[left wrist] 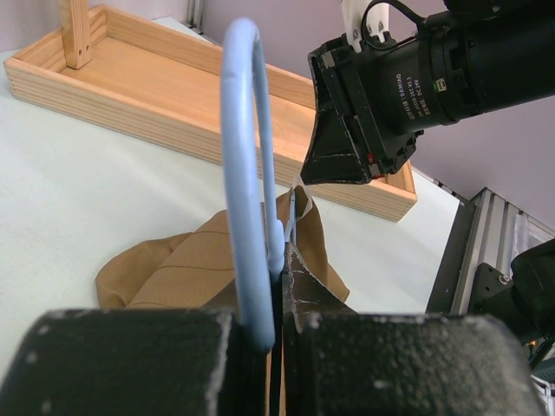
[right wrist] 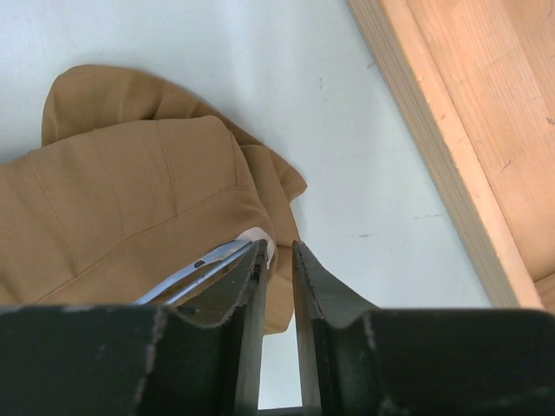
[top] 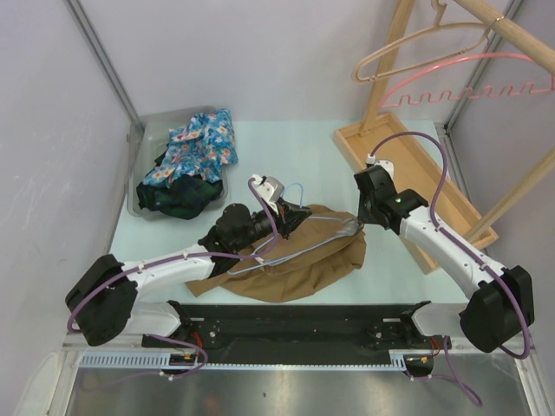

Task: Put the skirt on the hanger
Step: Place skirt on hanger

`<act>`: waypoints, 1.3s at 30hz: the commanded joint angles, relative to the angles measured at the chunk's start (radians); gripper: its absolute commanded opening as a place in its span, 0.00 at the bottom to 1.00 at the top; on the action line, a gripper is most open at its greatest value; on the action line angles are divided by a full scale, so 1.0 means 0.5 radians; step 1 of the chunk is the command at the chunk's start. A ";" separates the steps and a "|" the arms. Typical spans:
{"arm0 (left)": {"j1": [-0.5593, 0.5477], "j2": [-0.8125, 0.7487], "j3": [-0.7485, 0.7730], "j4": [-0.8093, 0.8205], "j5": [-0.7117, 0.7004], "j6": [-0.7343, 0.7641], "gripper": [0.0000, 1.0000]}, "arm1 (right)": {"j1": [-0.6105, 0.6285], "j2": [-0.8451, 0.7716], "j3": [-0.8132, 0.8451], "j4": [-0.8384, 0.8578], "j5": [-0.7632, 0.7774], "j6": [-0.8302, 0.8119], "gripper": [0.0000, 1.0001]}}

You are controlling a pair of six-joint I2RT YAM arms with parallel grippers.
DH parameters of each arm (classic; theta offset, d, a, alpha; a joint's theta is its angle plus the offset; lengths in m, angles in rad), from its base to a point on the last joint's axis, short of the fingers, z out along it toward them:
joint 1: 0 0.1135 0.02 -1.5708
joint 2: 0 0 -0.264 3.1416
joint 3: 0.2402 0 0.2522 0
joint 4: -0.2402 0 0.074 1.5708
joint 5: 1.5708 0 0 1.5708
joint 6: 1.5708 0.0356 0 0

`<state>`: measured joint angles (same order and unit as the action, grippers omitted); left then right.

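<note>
At back left, we note a bin holding floral and dark clothes; left gripper pinches hanger hook; right gripper barely parted, empty, hiding hanger's end.

Right gripper at 6 o'clock, fingers dark, parted by a narrow slit; pale table shows through the gap low down. Tan skirt fills 8 to 10 o'clock, rumpled, its edge under the fingertips. Shiny hanger bar runs in from 8 o'clock, ending against the left finger's inner side. Wooden tray at 1 to 3 o'clock.
</note>
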<state>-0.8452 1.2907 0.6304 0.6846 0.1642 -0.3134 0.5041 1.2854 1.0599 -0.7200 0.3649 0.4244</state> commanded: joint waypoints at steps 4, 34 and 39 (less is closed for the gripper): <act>-0.015 0.002 0.089 0.064 0.031 -0.014 0.00 | 0.010 0.031 -0.018 0.167 -0.073 -0.051 0.11; -0.015 0.008 0.086 0.131 0.110 -0.076 0.00 | 0.004 -0.101 -0.021 0.100 -0.254 0.001 0.00; -0.019 0.020 0.092 0.113 0.074 -0.064 0.00 | -0.005 -0.074 -0.028 -0.051 -0.036 0.023 0.30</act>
<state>-0.8452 1.2964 0.6304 0.6930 0.1955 -0.3325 0.5045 1.2453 1.0443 -0.6941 0.2626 0.4286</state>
